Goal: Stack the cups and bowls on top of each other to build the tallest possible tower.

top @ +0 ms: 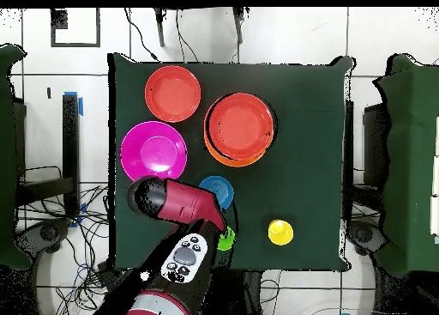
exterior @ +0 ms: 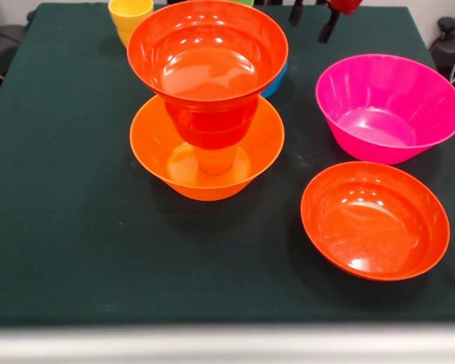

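A red bowl sits on cups in the orange bowl. The pink bowl waits. The end effector is open and empty.

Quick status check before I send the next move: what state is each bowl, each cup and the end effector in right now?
Tower: standing; wide red-orange bowl on a cup inside the large orange bowl.
Large orange bowl: upright, tower base.
Top red-orange bowl: upright, empty.
Pink bowl: upright, empty, loose.
Loose red-orange bowl: upright, empty.
Blue bowl: partly hidden by the arm.
Yellow cup: upright, loose.
Green cup: at the table edge, mostly hidden.
End effector: holding nothing visible; open.
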Motion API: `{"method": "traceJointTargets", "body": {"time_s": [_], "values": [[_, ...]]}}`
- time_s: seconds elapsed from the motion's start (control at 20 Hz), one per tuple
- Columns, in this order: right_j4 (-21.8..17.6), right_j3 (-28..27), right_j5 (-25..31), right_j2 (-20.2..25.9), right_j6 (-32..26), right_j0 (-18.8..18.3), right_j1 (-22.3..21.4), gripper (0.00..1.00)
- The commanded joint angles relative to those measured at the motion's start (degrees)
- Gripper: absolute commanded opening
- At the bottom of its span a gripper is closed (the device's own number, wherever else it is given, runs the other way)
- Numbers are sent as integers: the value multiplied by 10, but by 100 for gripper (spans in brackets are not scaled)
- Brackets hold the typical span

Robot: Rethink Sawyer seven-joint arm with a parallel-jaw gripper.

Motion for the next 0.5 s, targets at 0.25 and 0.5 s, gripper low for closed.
{"method": "traceJointTargets", "body": {"time_s": [0.25,0.5], "values": [[-41,39,-67,73,39,-19,37,100],[-44,42,-75,76,40,-20,40,100]]}}
